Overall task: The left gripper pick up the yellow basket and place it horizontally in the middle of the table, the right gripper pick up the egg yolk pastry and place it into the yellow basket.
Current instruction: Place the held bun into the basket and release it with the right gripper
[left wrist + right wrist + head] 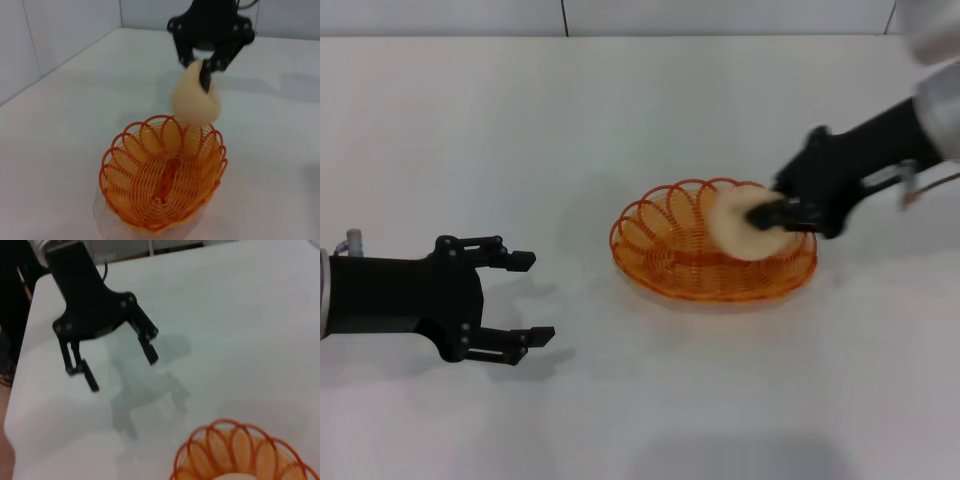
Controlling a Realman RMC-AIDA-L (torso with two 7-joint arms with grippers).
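Note:
The yellow basket (680,262) lies flat on the white table (520,140) near the middle; it also shows in the left wrist view (162,180) and the right wrist view (240,452). My right gripper (782,213) is shut on the egg yolk pastry (745,228) and holds it over the basket's right end, just above the rim. The left wrist view shows the right gripper (204,70) and the pastry (192,102) hanging over the basket's far rim. My left gripper (528,297) is open and empty, left of the basket and apart from it; it also shows in the right wrist view (120,365).
A wall runs along the table's far edge (620,36). Bare table surface lies all round the basket.

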